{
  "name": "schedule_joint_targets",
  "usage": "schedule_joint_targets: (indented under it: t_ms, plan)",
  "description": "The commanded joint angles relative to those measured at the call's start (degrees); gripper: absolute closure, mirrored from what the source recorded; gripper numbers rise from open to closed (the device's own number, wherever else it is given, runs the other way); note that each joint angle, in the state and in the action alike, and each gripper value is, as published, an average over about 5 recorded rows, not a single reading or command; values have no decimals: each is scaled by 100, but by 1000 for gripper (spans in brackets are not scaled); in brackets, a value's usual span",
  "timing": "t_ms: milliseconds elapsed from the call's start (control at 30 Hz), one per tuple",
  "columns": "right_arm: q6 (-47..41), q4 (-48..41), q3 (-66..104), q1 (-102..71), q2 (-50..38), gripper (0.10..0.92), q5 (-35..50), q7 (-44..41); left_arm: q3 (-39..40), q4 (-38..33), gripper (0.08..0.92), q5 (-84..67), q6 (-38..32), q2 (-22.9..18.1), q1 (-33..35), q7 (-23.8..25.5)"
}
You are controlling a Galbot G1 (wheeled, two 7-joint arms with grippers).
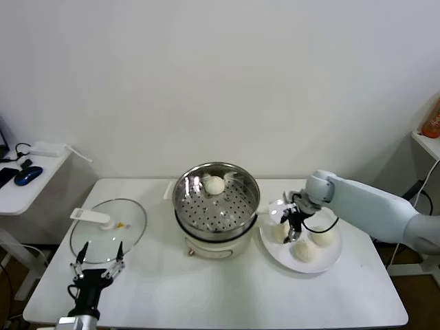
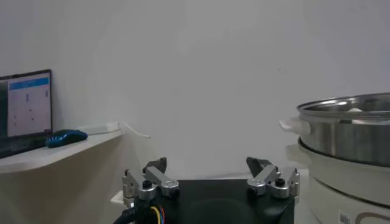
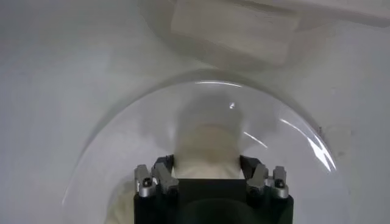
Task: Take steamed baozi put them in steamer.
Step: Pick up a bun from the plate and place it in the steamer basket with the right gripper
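- Nearest the head camera, the left gripper (image 1: 98, 265) is held level, well above the table's (image 1: 206, 295) front left corner, fingers spread with nothing between them, just in front of the glass lid (image 1: 108, 230).
- At the table's middle stands the steamer (image 1: 216, 199) on its white cooker base (image 1: 210, 244), with one steamed baozi (image 1: 215, 184) lying on the perforated floor toward the back.
- To the right, three more baozi sit on the white plate (image 1: 300, 262), just beside the cooker.
- Reaching in from the right, the right gripper (image 1: 294, 229) is down over the plate, its fingers (image 3: 164, 173) standing either side of the leftmost bun (image 3: 207, 152), close against it.
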Motion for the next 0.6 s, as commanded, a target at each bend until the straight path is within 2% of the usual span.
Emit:
schedule_joint_targets:
  t_ms: [33,267,600]
  plan:
    - [-13,275,-107,379,-219,311,241,-27,-3,-8,177,-1,4,1,0,0]
    - [-36,754,-557,1315,-591,313,726,-128,-1,-40,177,-14,13,-2,-9,-3]
    - [-81,1578,-1766,3407,-799,309,2050,-189,50,-78,177,-24,7,-1,2,-6]
